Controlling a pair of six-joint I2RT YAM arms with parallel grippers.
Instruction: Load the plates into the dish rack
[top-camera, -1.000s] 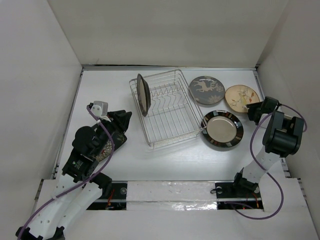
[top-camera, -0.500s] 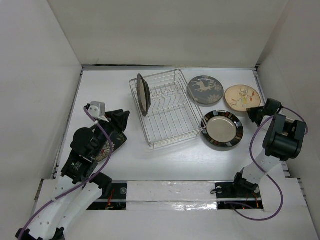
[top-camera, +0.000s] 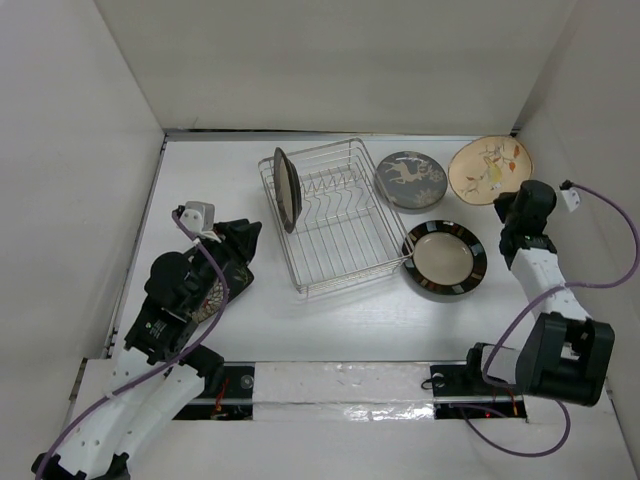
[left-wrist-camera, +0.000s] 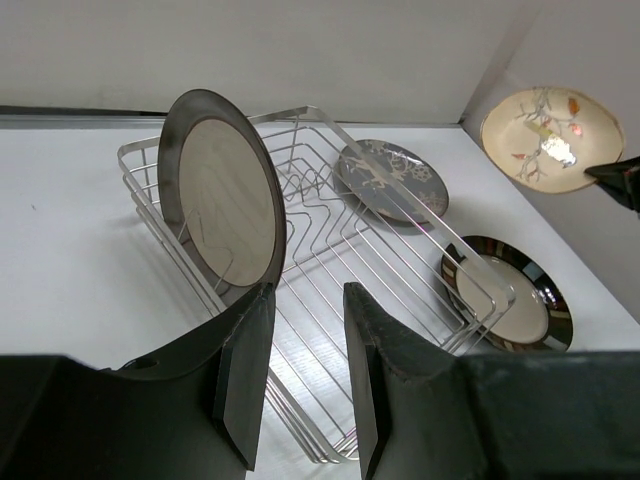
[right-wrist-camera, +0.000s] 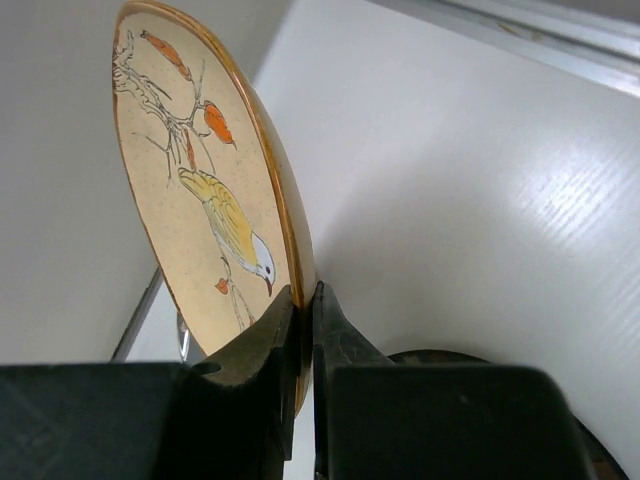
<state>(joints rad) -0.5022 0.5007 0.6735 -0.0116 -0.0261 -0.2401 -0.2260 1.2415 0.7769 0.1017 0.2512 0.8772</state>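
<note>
The silver wire dish rack stands mid-table, with one dark-rimmed plate upright at its left end. My right gripper is shut on the rim of the tan plate, which has a bird painted on it, and holds it tilted above the table's far right corner. The pinch shows in the right wrist view. The grey deer plate and the second dark-rimmed plate lie flat right of the rack. My left gripper is open and empty, left of the rack. The black square floral plate lies partly hidden under the left arm.
White walls close in the table at the back, left and right. The tan plate is near the right wall. In the left wrist view, the rack lies just beyond my open fingers.
My right gripper has lifted the tan plate off the table and carried it up and toward the back right corner. The left arm has hardly moved.
</note>
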